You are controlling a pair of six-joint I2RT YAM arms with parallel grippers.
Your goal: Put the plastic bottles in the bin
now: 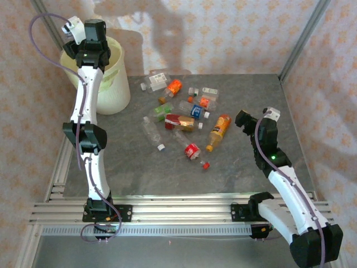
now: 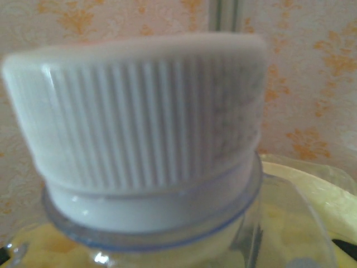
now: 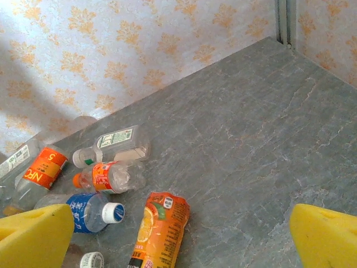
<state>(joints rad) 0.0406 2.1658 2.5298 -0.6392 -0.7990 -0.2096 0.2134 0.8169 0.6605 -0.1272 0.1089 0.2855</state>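
Note:
The cream-white bin (image 1: 114, 84) stands at the table's far left, and my left gripper (image 1: 95, 32) hangs over its mouth. In the left wrist view a clear bottle with a ribbed white cap (image 2: 145, 111) sits tight against the camera, held in the jaws above the bin's yellow bag (image 2: 318, 195). Several plastic bottles (image 1: 178, 114) lie scattered mid-table. My right gripper (image 1: 244, 118) (image 3: 178, 245) hovers open just right of an orange juice bottle (image 1: 219, 131) (image 3: 159, 231), with nothing between its yellow pads (image 3: 33, 237).
Near the juice bottle lie a blue-labelled bottle (image 3: 83, 212), an orange-labelled one (image 3: 109, 177) and a green-labelled flat one (image 3: 114, 142). A red-labelled bottle (image 1: 192, 151), its red cap (image 1: 205, 165) on, and a white cap (image 1: 161, 147) lie nearer the front. Metal posts frame the patterned walls.

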